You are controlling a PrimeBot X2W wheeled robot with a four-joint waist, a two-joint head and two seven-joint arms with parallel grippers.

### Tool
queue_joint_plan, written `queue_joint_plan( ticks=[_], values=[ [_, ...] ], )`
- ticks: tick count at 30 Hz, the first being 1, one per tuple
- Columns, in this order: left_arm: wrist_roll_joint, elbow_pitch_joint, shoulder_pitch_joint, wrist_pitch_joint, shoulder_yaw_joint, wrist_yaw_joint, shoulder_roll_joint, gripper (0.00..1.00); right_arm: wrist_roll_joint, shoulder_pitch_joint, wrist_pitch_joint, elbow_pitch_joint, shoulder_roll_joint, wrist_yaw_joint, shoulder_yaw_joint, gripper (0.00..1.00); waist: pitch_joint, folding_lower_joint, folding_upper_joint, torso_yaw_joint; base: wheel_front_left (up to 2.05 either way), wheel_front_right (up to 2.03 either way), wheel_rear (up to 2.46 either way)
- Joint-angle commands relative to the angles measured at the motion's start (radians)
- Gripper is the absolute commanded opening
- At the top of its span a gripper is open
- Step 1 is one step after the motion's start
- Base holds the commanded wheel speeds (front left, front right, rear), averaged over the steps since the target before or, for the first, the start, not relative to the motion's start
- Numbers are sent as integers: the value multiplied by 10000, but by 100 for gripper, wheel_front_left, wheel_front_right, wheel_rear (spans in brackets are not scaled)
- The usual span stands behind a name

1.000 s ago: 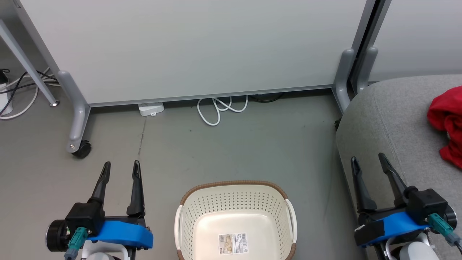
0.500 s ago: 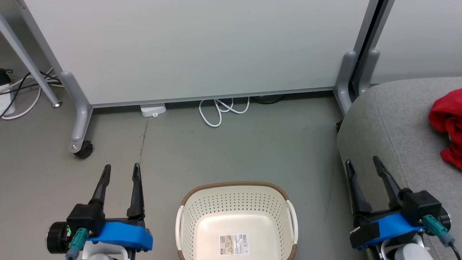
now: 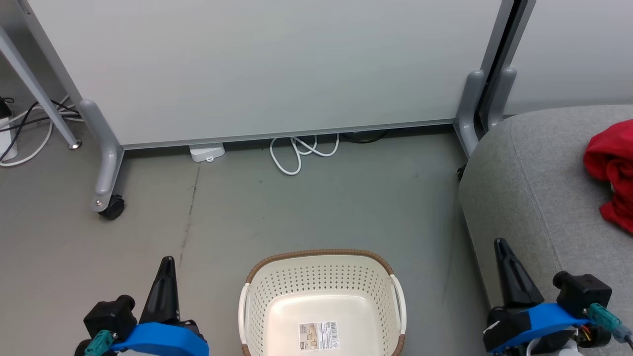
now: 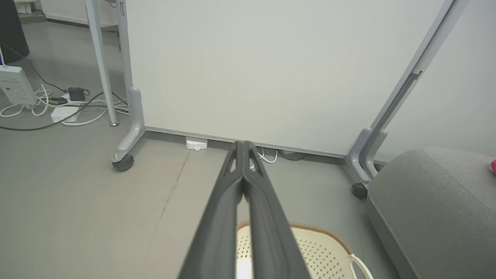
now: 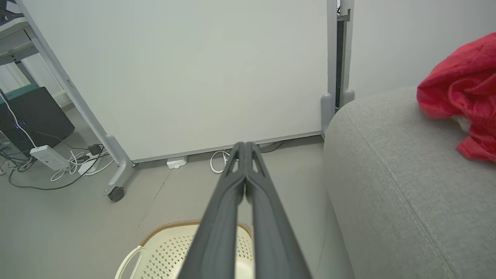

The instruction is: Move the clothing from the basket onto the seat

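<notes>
Clothing (image 3: 610, 168) as a red heap on the seat (image 3: 524, 173), ahead and to the right of the right hand (image 3: 500, 244). Long axis roughly far to near; cut off at the view's edge, so probably both garments, but hard to confirm. Nothing but a label (image 3: 319, 335) in the basket (image 3: 321, 257), on the floor (image 3: 296, 207) between the hands. Right hand pressed shut, holding nothing, near the seat edge; left hand (image 3: 167, 264) pinched together, empty, well apart from the heap. Looks finished; for any further reach, right arm the nearer.

Bright, even, soft-shadowed light; sharp focus, wide-angle bending at wrist-view edges.
</notes>
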Motion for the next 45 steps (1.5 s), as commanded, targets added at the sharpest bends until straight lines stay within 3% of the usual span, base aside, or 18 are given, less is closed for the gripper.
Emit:
queue_joint_plan(
  ticks=[1, 19, 45],
  values=[
    [-542, -215, -261, 114, 109, -11, 34, 0, 575, -151, 123, -193, -5, 0, -77, 0, -6, 0, -1, -18, 0, 0, 0],
    [-3808, -436, -405, 914, 366, -29, 45, 0, 3894, -187, 929, -335, 28, 0, -297, 0, -61, -1, -1, -194, 0, 0, 0],
    [-7175, -640, -559, 1758, 650, -54, 58, 0, 7322, -255, 1803, -445, 63, 1, -553, 0, -135, -1, -1, -425, 0, 0, 0]
  ],
)
